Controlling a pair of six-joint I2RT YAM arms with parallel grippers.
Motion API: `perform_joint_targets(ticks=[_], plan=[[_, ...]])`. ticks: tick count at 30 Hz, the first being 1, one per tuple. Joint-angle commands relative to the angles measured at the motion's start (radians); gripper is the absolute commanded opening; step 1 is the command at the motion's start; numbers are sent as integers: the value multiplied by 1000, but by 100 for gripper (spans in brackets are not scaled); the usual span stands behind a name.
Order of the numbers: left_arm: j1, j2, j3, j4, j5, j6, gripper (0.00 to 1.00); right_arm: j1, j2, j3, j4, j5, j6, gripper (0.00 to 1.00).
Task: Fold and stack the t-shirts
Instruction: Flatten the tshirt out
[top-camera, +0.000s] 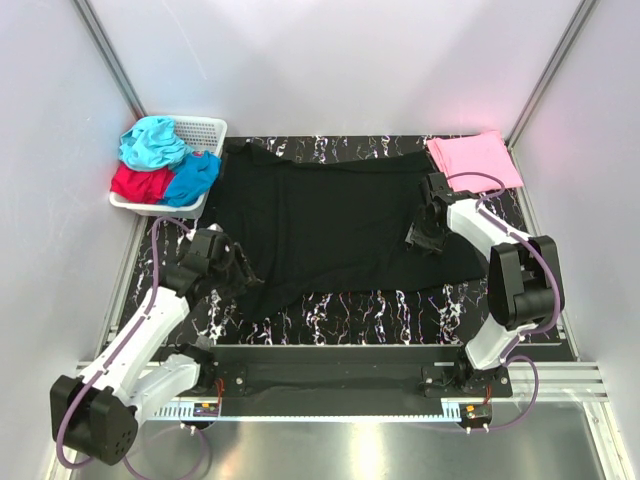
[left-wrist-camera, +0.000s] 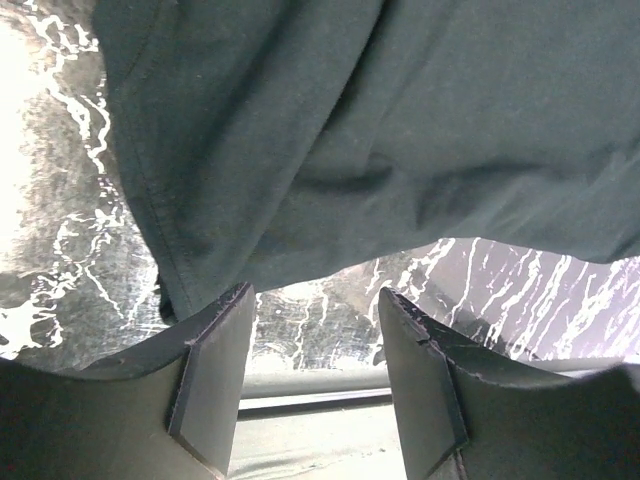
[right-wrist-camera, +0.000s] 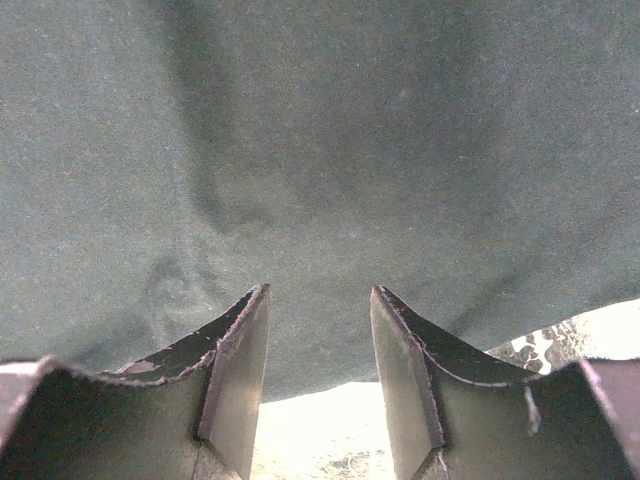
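left gripper (left-wrist-camera: 315, 295) apart at black t-shirt (top-camera: 330, 225) near-left hem; right gripper (right-wrist-camera: 318, 292) apart over right edge; long axis runs between them.

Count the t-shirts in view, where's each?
5: black t-shirt spread across the table; pink t-shirt folded, far right corner; teal t-shirt, red t-shirt and blue t-shirt bunched in the basket, far left. Others may hide underneath.
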Motion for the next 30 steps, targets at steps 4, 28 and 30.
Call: perform_joint_targets(ticks=[4, 28, 30], plan=[[-4, 83, 86, -12, -102, 13, 53, 10, 24, 94, 1, 39, -18, 52], [266, 1446, 1593, -27, 101, 218, 68, -108, 799, 1400, -252, -134, -80, 63], [283, 1512, 1710, -26, 132, 229, 70, -127, 858, 1455, -252, -157, -68, 63]])
